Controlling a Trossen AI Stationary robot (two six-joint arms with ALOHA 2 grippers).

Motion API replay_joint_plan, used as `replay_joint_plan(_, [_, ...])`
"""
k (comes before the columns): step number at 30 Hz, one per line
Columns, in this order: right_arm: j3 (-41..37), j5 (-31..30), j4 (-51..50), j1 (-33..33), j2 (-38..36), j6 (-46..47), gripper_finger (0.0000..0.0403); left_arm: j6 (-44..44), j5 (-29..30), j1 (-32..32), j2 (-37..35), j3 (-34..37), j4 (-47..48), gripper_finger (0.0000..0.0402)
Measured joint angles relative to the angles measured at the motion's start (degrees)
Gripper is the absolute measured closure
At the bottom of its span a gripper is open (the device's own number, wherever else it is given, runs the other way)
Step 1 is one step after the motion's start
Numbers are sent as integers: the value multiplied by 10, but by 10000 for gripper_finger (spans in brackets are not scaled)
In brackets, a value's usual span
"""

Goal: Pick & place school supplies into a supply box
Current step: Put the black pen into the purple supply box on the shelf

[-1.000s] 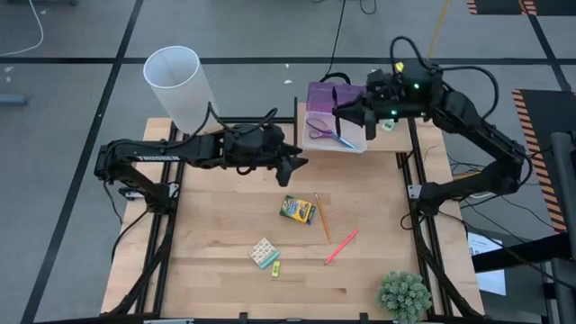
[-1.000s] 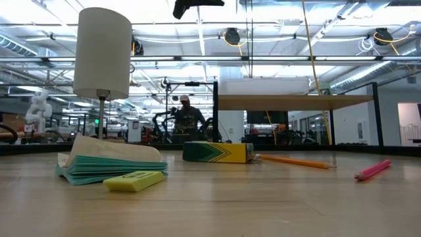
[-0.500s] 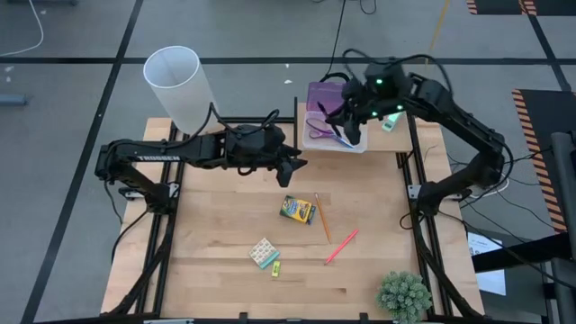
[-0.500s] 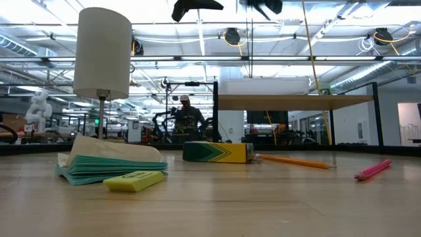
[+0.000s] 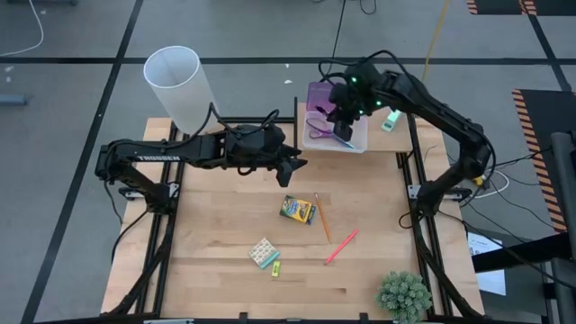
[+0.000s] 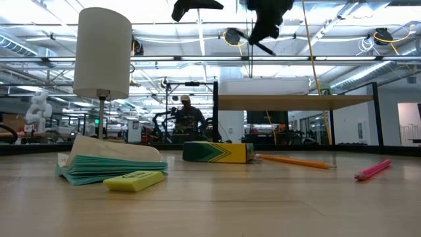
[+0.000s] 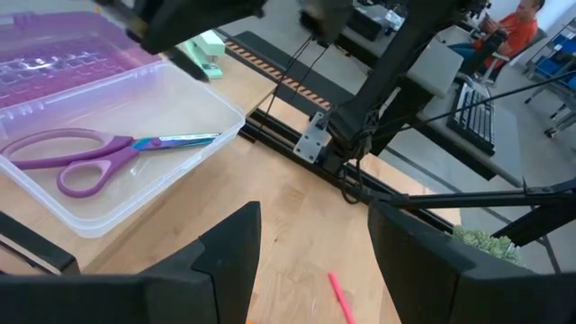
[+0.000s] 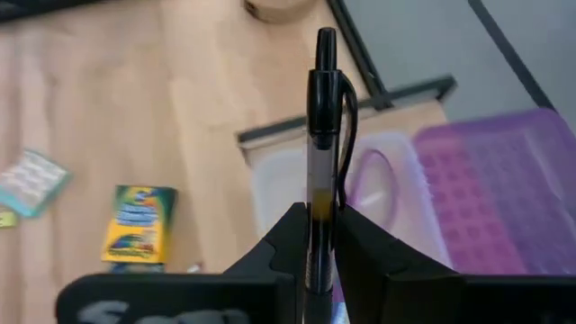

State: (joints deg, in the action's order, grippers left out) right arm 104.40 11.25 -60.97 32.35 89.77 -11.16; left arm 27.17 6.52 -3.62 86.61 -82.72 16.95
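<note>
**Black pen over the supply box**

Black pen (image 8: 321, 135) pinched upright between the right gripper (image 8: 315, 236) fingers, hanging right above the clear supply box (image 5: 356, 143) at the table's far edge. Purple scissors (image 7: 85, 156) already lying inside, purple lid (image 5: 320, 94) flipped open behind. Left gripper (image 5: 292, 163) parked mid-table with fingers about half open, holding nothing. Down on the wood: crayon box (image 5: 297, 210), orange pencil (image 5: 322, 217), pink pen (image 5: 340, 247), sticky note pad (image 5: 264, 253), tiny yellow piece (image 5: 275, 267).
</note>
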Motion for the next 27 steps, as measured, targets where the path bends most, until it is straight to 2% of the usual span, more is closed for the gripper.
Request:
replay_joint_plan(12, [0,-13,-42,26,45,-1,365,-2,0,0,0,0,0,193])
replay_joint_plan(20, [-3,-61,-54,30,72,-2,364,-4,0,0,0,0,0,193])
replay_joint_plan(27, [-56,-70,-37,36,73,22,364,-4,0,0,0,0,0,193])
